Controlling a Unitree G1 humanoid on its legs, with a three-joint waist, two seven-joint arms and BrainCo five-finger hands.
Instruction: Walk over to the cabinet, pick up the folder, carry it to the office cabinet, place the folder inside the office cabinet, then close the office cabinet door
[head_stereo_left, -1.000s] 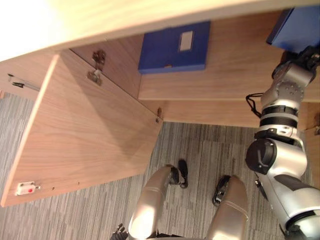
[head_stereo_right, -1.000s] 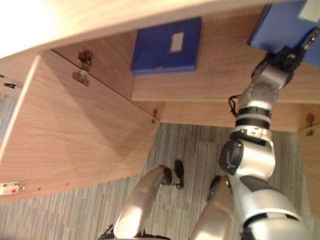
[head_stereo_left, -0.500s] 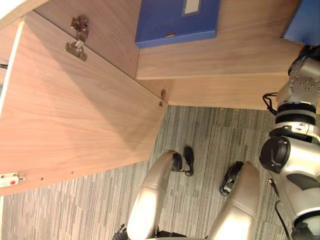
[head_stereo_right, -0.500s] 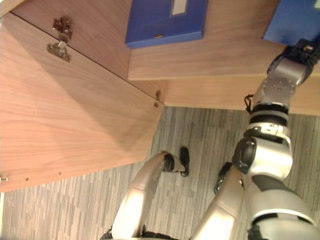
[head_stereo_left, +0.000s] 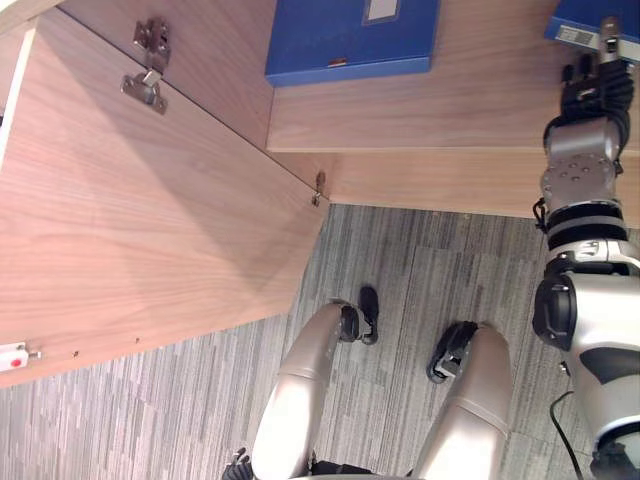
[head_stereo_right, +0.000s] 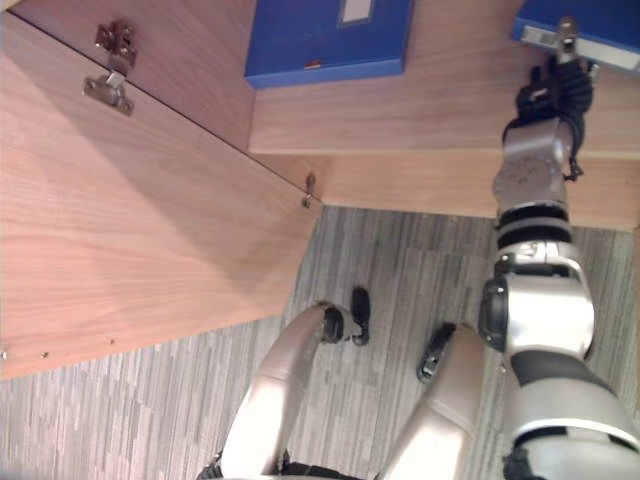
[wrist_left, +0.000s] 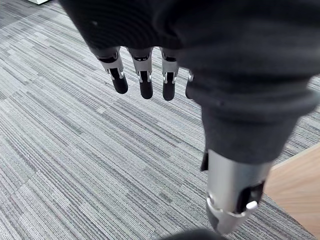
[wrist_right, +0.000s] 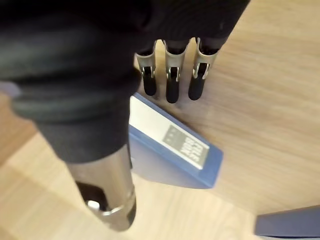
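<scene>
- My right robot hand (head_stereo_left: 596, 88) is spread open over the folder (wrist_right: 162, 170), fingers straight and gripping nothing; I cannot tell whether my thumb touches it
- The folder lies on the cabinet shelf (head_stereo_left: 450, 100), at the far right
- If I pull back low, a fingertip or my thumb could snag the folder's edge and drag it towards the shelf's near lip, perhaps off it
- A folder left jutting out would stop the door (head_stereo_left: 150, 220), which stands wide open on the left, from closing
- My left robot hand (wrist_left: 145, 82) hangs relaxed and empty above the carpet (wrist_left: 65, 150)
- The right wrist view gives the folder's spine label and my straight fingers; the eye views add the door, its hinge (head_stereo_left: 147, 62) and a second folder (head_stereo_left: 350, 35) further left on the same shelf
</scene>
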